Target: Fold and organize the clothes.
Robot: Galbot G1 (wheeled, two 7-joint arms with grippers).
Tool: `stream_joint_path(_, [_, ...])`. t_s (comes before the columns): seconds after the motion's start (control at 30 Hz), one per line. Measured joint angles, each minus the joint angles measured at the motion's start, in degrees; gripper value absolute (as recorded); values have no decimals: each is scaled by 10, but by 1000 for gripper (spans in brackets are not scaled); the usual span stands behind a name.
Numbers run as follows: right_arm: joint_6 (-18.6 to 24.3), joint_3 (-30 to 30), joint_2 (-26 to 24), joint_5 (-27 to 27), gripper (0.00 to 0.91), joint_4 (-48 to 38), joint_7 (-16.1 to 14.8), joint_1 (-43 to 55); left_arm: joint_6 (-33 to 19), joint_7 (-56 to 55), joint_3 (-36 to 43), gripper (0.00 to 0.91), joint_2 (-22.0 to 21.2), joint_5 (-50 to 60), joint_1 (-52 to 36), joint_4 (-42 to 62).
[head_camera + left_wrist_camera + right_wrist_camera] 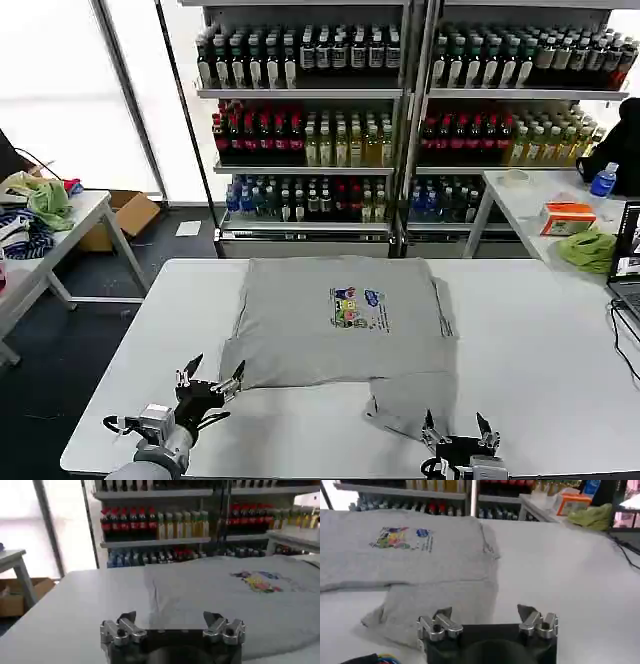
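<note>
A light grey shirt (340, 320) with a small multicoloured chest print lies partly folded in the middle of the white table (540, 340); one sleeve (410, 400) sticks out toward the near edge. My left gripper (211, 381) stands open just off the shirt's near-left corner, nothing between its fingers. My right gripper (460, 435) is open at the near edge, just beside the sleeve's end. The left wrist view has the shirt (235, 595) ahead of the open gripper (171, 617). In the right wrist view the sleeve (440, 605) lies before the open gripper (485, 612).
Shelves of bottles (400, 110) stand behind the table. A side table at the left holds a green cloth (48, 200) and a patterned cloth (30, 238). At the right are another green cloth (588, 248), an orange box (566, 216), a laptop (628, 262) and a cable (625, 345).
</note>
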Motion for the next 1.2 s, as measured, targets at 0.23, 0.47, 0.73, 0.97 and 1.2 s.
stream_joint_path(0.23, [-1, -9, 1, -1, 907, -5, 4, -1, 9, 6, 5, 907, 8, -6, -4, 14])
stream_joint_path(0.47, [-1, -13, 3, 0, 907, -14, 4, 1, 12, 10, 7, 907, 11, -10, -9, 31])
stream_joint_path(0.73, [1, -16, 5, 2, 867, -24, 4, 5, 14, 12, 9, 907, 17, -13, -8, 41])
stream_joint_path(0.97, [10, -15, 4, 1, 0, -38, -5, 11, 18, 15, 12, 10, 24, -14, -5, 44])
stream_joint_path(1.2, [24, -16, 3, 0, 0, -56, -13, 14, 23, 18, 13, 0, 23, -13, -1, 44])
